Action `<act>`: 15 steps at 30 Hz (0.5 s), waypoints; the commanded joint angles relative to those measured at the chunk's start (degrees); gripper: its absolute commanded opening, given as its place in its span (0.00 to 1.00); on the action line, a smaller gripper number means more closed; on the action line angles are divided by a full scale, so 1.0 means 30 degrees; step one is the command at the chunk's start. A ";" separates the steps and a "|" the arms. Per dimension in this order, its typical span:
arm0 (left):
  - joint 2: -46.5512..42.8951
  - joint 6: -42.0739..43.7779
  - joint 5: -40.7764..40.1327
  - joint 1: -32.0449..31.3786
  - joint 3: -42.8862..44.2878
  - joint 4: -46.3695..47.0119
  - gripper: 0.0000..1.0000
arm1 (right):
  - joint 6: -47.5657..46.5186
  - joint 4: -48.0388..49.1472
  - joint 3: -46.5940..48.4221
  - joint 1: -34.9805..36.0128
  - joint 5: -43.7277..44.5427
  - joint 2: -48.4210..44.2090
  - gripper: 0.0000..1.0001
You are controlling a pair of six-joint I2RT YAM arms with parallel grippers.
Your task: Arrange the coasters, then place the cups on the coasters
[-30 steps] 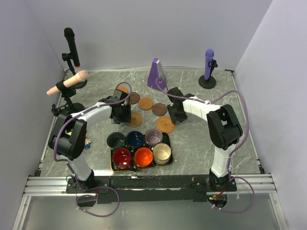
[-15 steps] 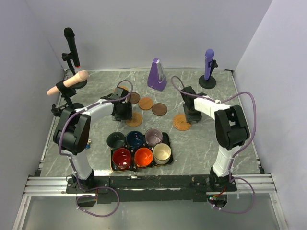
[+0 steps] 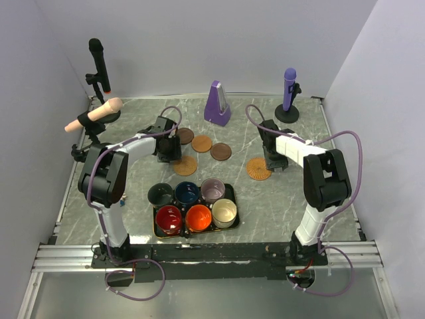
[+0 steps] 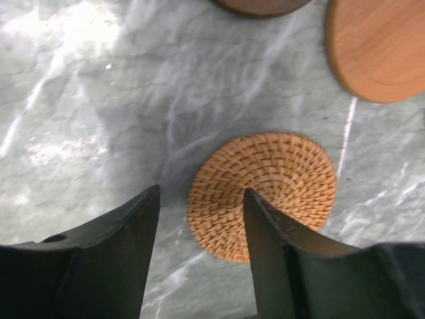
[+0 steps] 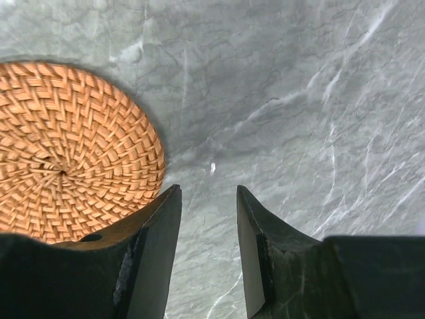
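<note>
Rightward across the table (image 3: 299, 193) 1 woven coaster (image 5: 73, 149) has slid; it lies flat beside the right claw (image 5: 208, 193), jaws apart, empty. Left claw (image 4: 201, 193), also apart and empty, hangs at the edge of a 2nd woven coaster (image 4: 265, 193); 6 cups (image 3: 198, 217) fill the tray (image 3: 234, 197)

metronome (image 3: 217, 105) behind coasters (image 3: 201, 143), open tabletop (image 3: 285, 199) right of tray (image 3: 232, 191)
</note>
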 commanded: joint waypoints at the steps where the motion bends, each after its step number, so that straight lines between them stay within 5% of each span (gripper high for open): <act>1: 0.0552 0.0399 0.1369 -0.0447 -0.0245 0.1039 0.54 | -0.0266 -0.0134 0.0949 -0.0088 -0.0133 -0.1214 0.47; 15: 0.1578 0.0078 0.2658 -0.3406 0.0134 0.0923 0.43 | -0.0092 0.0248 0.1449 -0.0029 -0.1452 -0.1916 0.48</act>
